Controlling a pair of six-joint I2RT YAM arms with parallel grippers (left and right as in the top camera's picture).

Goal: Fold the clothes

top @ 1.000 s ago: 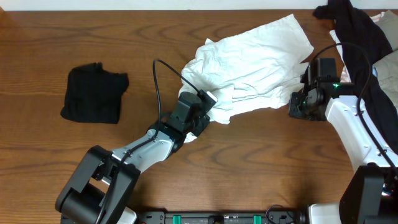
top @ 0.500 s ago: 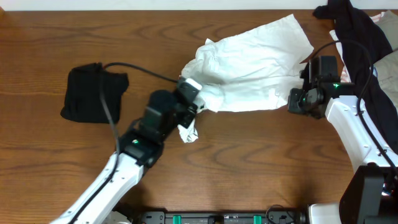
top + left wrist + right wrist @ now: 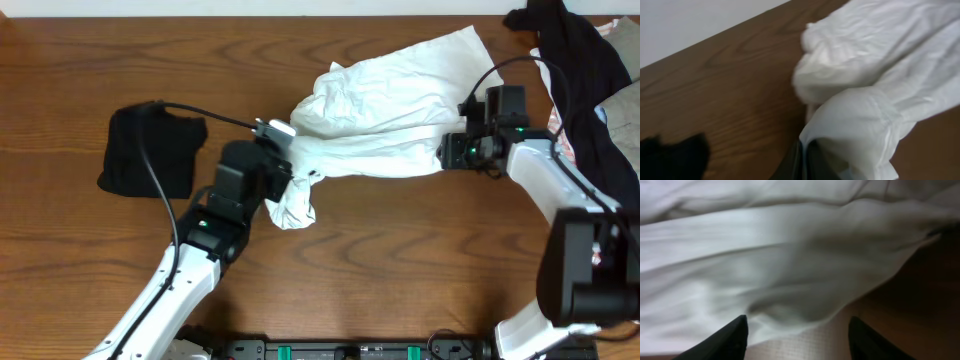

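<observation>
The clothes in hand are a large wrinkled white shirt stretched across the table's middle. My left gripper is shut on its lower left corner, and a bunch of fabric hangs below the jaws. In the left wrist view the shut gripper pinches the white shirt. My right gripper stands open at the shirt's right lower edge. In the right wrist view its two dark fingers are spread apart, with the shirt lying just ahead of them and nothing pinched between them.
A folded black garment lies at the left, also in the left wrist view. A pile with a black garment and lighter fabric sits at the far right. Bare wooden table runs along the front.
My left arm has pulled the shirt's corner to the left, stretching the fabric. My right gripper has opened, let go of the shirt's edge and shifted a little left.
</observation>
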